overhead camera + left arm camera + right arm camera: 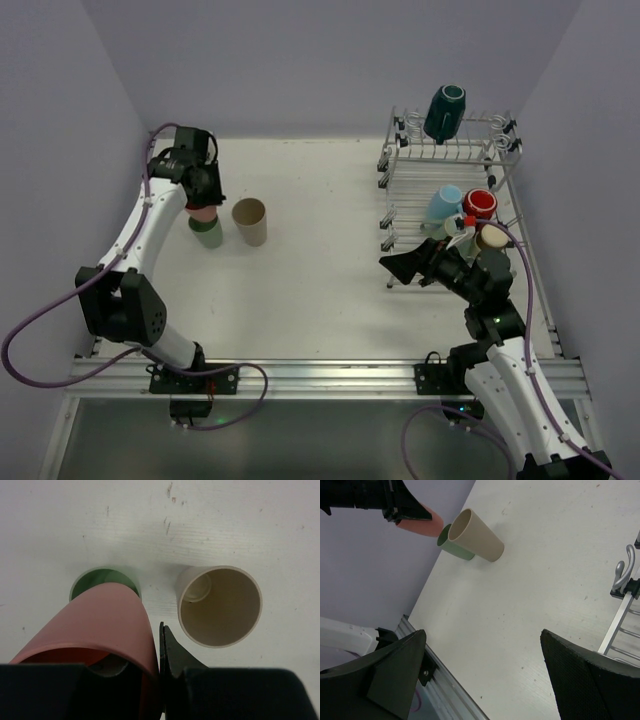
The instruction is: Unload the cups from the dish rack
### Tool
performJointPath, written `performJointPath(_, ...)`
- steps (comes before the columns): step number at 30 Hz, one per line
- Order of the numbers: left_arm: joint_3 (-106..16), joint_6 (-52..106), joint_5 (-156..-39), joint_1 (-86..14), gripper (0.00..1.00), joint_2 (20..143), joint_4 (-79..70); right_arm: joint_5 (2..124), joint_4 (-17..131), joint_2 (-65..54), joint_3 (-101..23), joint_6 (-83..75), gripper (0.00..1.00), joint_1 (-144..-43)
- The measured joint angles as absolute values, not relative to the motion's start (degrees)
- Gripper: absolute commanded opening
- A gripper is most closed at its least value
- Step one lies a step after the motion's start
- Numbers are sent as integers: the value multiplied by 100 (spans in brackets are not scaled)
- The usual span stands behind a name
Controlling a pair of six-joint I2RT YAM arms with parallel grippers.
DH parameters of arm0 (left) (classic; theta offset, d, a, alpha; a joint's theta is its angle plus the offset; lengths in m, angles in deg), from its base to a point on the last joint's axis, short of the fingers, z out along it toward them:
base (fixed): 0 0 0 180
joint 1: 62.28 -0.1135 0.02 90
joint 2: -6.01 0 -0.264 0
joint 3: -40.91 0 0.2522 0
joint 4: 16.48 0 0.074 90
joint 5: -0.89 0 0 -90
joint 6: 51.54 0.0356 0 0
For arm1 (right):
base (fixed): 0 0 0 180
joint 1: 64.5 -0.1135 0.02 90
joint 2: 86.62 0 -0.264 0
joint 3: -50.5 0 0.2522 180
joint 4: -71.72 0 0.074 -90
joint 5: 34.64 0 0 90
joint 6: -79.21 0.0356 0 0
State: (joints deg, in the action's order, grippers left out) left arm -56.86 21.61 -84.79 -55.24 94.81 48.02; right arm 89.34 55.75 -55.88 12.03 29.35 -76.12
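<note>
Cup [100, 625], pink, hangs in left hand [204, 200] above green cup [95, 577].

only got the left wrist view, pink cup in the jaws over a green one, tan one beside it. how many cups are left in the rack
observer: five show from above. a dark teal cup sits on the upper tier of the dish rack, and a light blue cup, a pale green cup, a red cup and a beige cup are on the lower tier.
operator: where's the right arm
observer: the right gripper is beside the rack's near left corner, open, with nothing between its fingers.
operator: is pink going in straight
observer: no. the right wrist view shows the pink cup tilted against the green cup, with its base at the green rim.
</note>
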Motion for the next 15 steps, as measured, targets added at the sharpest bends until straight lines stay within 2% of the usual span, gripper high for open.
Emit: performJointPath(15, -5789, 2260, -8520, -5799, 0, 9767, 4789, 8934, 5566, -5551, 1203, 2883, 99, -7612)
